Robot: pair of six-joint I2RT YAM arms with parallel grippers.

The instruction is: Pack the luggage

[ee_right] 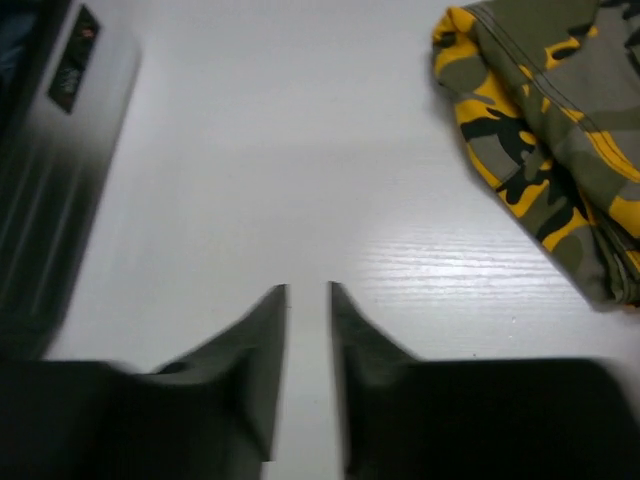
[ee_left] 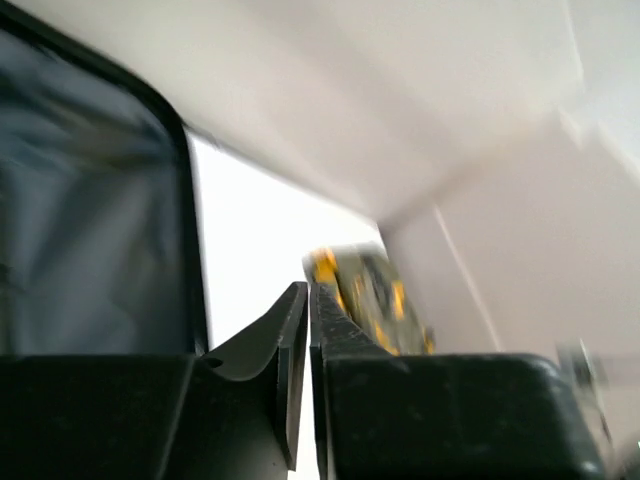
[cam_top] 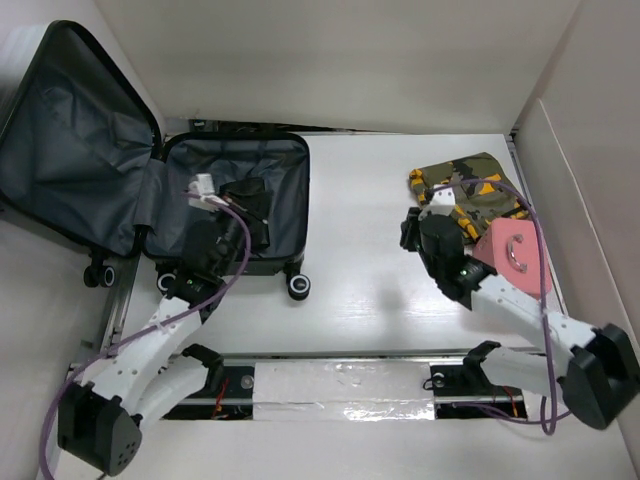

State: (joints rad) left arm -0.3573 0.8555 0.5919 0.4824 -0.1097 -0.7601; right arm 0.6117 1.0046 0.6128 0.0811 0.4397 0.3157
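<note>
My left gripper (ee_left: 308, 292) pressed together, empty, over open luggage (cam_top: 285, 172); right gripper (ee_right: 308, 290) slightly parted, empty, near camouflage cloth (ee_right: 545, 130) on table (ee_right: 300, 150)

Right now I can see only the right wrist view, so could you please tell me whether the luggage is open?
Observer: Yes. The luggage lies fully open at the far left, its lid swung back to the left with the dark lining showing.
Operator: Thank you. Where is the left gripper?
Observer: The left gripper is over the open base half, shut, with nothing between its fingers.
Operator: Is anything lying near the camouflage cloth beyond my picture?
Observer: A pink item lies at the near edge of the camouflage cloth; I cannot tell what it is.
</note>
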